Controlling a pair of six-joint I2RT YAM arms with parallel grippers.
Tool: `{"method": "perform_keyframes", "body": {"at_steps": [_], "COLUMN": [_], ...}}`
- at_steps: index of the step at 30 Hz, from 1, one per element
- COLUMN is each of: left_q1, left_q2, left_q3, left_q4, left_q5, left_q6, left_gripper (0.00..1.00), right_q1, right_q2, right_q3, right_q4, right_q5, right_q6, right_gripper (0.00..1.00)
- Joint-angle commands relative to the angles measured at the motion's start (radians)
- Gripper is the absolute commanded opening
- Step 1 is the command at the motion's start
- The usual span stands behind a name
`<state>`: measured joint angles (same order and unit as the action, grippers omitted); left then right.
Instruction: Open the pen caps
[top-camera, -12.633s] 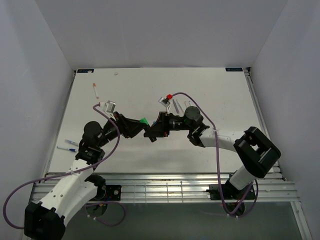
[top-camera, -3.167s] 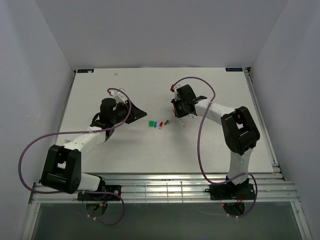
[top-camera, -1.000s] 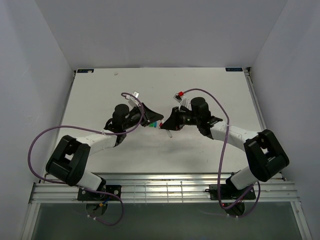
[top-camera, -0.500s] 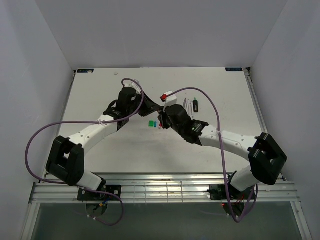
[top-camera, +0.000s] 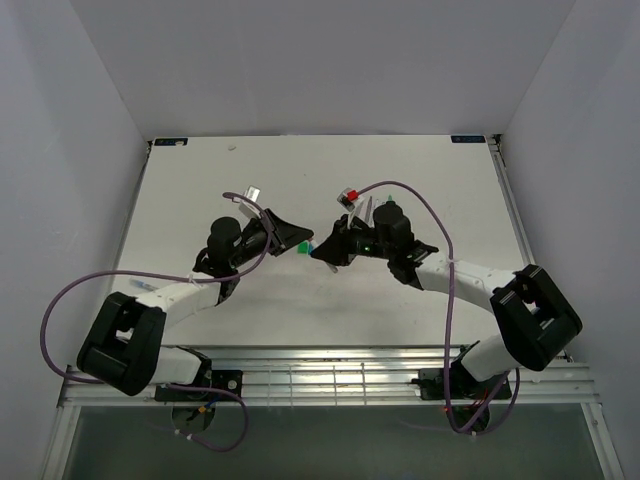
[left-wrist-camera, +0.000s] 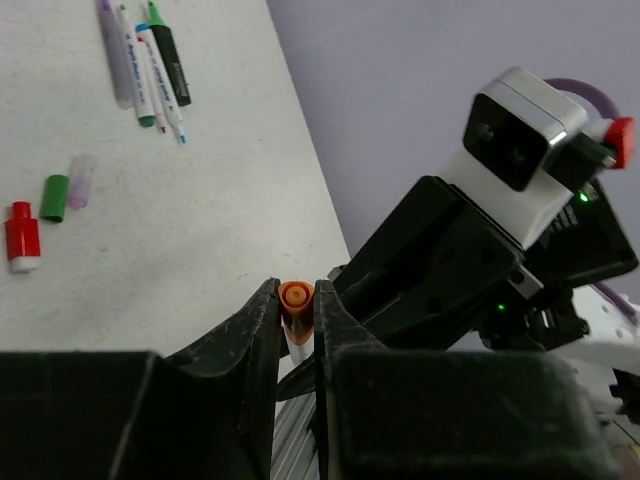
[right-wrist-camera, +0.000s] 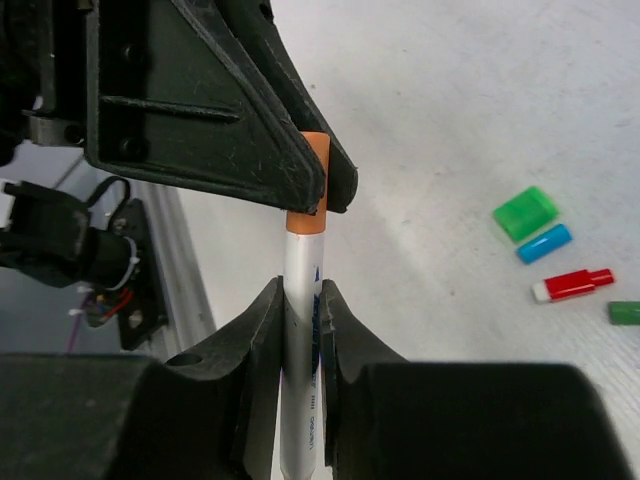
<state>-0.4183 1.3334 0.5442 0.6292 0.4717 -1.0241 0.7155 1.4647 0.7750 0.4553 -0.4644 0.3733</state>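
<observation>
A white pen (right-wrist-camera: 303, 330) with an orange pen cap (right-wrist-camera: 310, 215) is held up between both arms above the table's middle. My right gripper (right-wrist-camera: 303, 295) is shut on the white barrel. My left gripper (left-wrist-camera: 295, 295) is shut on the orange cap (left-wrist-camera: 295, 298), which still sits on the barrel's end. In the top view the left gripper (top-camera: 296, 240) and right gripper (top-camera: 320, 250) meet tip to tip. Loose caps lie on the table: green (right-wrist-camera: 527, 212), blue (right-wrist-camera: 545, 243), red (right-wrist-camera: 572, 285) and a second green (right-wrist-camera: 625, 312).
Several more pens (left-wrist-camera: 150, 60) lie side by side farther back on the white table (top-camera: 200, 190), partly hidden by the right arm in the top view. A clear cap (left-wrist-camera: 80, 180) lies beside a green one (left-wrist-camera: 55, 197). Purple cables loop over both arms.
Both grippers, still joined on the pen, have come back toward the near side from half a second ago. The orange cap remains on the barrel.
</observation>
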Motion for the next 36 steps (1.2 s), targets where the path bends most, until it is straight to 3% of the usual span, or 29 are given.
{"method": "perform_keyframes", "body": {"at_steps": [1, 4, 7, 8, 10, 11, 14, 17, 19, 21, 22, 24, 25, 28, 30, 34, 35, 36], "left_q1": [0.069, 0.072, 0.072, 0.070, 0.061, 0.056, 0.055, 0.056, 0.059, 0.068, 0.078, 0.116, 0.137, 0.205, 0.207, 0.208, 0.213, 0.213], "left_q2": [-0.040, -0.077, -0.163, -0.180, -0.212, -0.217, -0.209, -0.197, -0.194, -0.192, -0.197, -0.209, -0.212, -0.205, -0.188, -0.161, -0.175, -0.209], "left_q3": [-0.001, 0.005, 0.019, 0.016, 0.022, 0.034, 0.083, 0.160, 0.207, 0.220, 0.195, 0.146, 0.101, 0.019, -0.033, -0.041, -0.047, -0.038], "left_q4": [0.373, 0.244, -0.020, -0.092, -0.156, -0.263, -0.305, -0.405, -0.430, -0.384, -0.322, -0.107, -0.042, 0.276, 0.430, 0.435, 0.370, 0.313], "left_q5": [-0.028, -0.091, -0.289, -0.370, -0.425, -0.450, -0.479, -0.505, -0.512, -0.486, -0.394, -0.305, -0.198, -0.053, 0.002, 0.044, 0.021, -0.046], "left_q6": [-0.027, -0.022, -0.095, -0.129, -0.214, -0.226, -0.229, -0.148, -0.091, -0.013, 0.019, 0.059, 0.050, -0.020, -0.059, -0.060, -0.057, -0.047], "left_gripper": [0.00, 0.00, 0.00, 0.00, 0.00, 0.00, 0.00, 0.00, 0.00, 0.00, 0.00, 0.00, 0.00, 0.00, 0.00, 0.00, 0.00, 0.00], "right_q1": [0.007, 0.010, 0.056, 0.112, 0.189, 0.249, 0.305, 0.308, 0.293, 0.259, 0.193, 0.127, 0.069, 0.010, 0.006, 0.006, 0.007, 0.013], "right_q2": [-0.001, -0.017, -0.041, -0.038, 0.011, 0.038, 0.089, 0.094, 0.071, 0.004, -0.024, -0.107, -0.121, -0.100, -0.061, -0.060, -0.066, -0.073], "right_q3": [-0.042, -0.051, 0.022, 0.047, 0.151, 0.186, 0.237, 0.231, 0.192, 0.132, 0.050, -0.046, -0.086, -0.143, -0.141, -0.129, -0.120, -0.094], "right_q4": [0.100, 0.062, -0.252, -0.403, -0.562, -0.631, -0.745, -0.777, -0.736, -0.644, -0.516, -0.349, -0.187, -0.035, 0.103, 0.131, 0.091, -0.122], "right_q5": [-0.352, -0.311, 0.015, 0.313, 0.665, 0.942, 1.168, 1.198, 1.152, 0.910, 0.604, 0.271, -0.013, -0.361, -0.448, -0.429, -0.381, -0.311], "right_q6": [0.131, 0.119, -0.049, -0.071, -0.109, -0.097, -0.089, -0.088, -0.106, -0.161, -0.174, -0.162, -0.134, -0.010, 0.098, 0.134, 0.098, 0.034], "right_gripper": [0.08, 0.08, 0.08, 0.08, 0.08, 0.08, 0.08, 0.08, 0.08, 0.08, 0.08, 0.08, 0.08, 0.08, 0.08, 0.08, 0.08, 0.08]}}
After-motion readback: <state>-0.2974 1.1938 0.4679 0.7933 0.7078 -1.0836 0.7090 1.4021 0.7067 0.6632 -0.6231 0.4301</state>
